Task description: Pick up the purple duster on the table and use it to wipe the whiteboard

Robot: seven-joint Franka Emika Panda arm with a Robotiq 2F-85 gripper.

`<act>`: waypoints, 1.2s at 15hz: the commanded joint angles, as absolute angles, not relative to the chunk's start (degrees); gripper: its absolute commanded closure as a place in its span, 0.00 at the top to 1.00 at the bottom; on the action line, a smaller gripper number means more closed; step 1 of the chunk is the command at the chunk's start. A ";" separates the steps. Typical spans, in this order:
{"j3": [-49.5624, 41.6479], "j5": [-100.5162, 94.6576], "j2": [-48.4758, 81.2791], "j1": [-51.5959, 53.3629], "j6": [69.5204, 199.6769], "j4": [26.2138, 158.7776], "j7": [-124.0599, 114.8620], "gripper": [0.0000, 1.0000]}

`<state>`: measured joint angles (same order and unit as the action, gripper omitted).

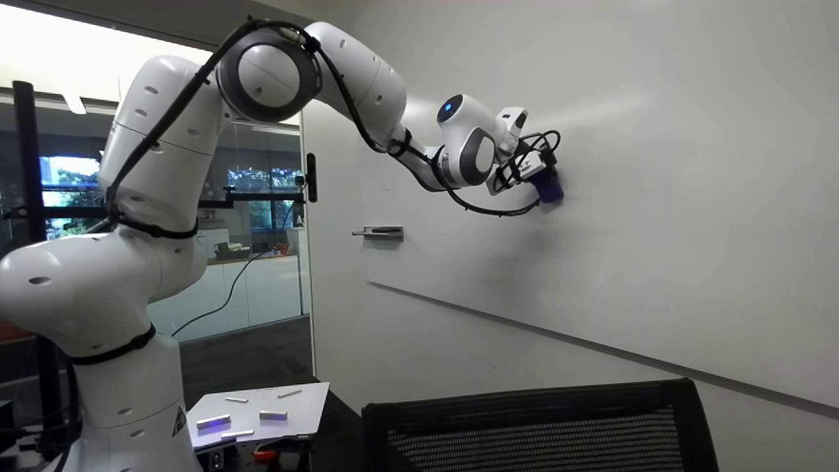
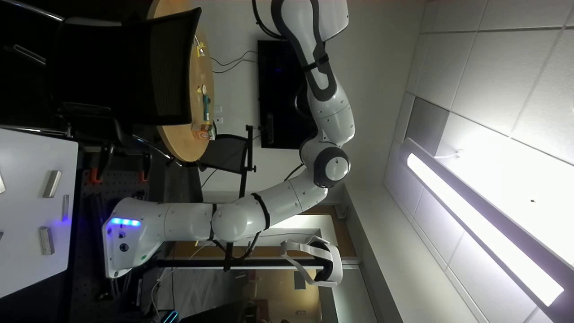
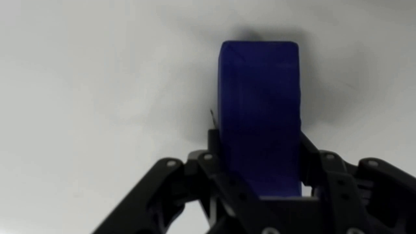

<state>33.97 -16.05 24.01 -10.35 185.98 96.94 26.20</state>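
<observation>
While the black two-finger gripper (image 3: pixel 260 143) is holding the dark purple block-shaped duster (image 3: pixel 260 94) by its sides, jaws parted its width, at the glossy white whiteboard (image 1: pixel 682 229) (contact unconfirmed), I am remotely judging flat-faced, overlapping strokes under light, even pressure best. One orange-and-white carton (image 2: pixel 202 132) is sitting on the round wooden table (image 2: pixel 180 146), contents hidden.

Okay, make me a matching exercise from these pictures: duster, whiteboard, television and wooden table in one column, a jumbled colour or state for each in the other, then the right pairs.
Things:
1. duster
2. whiteboard
3. television
4. wooden table

Colours or states:
A. black and rectangular
B. light brown, with a curved edge
C. large, white and glossy
D. gripped by the tool

Right pairs: 1-D, 2-C, 3-A, 4-B.
</observation>
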 commanded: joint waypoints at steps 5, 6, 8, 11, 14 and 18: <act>11.51 -13.57 25.65 0.39 179.74 84.15 16.87 0.30; 8.15 -13.83 25.87 1.99 178.23 83.13 14.58 0.30; 2.82 -15.01 26.13 4.31 176.04 82.47 10.90 0.30; -8.40 -17.94 26.58 9.98 169.54 81.55 2.81 0.30; -14.73 -20.48 27.48 12.79 160.15 81.06 -2.76 0.30; -16.37 -21.45 26.41 8.99 150.09 83.88 -5.11 0.30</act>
<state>-15.74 -19.24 27.17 11.62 155.86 83.14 -2.20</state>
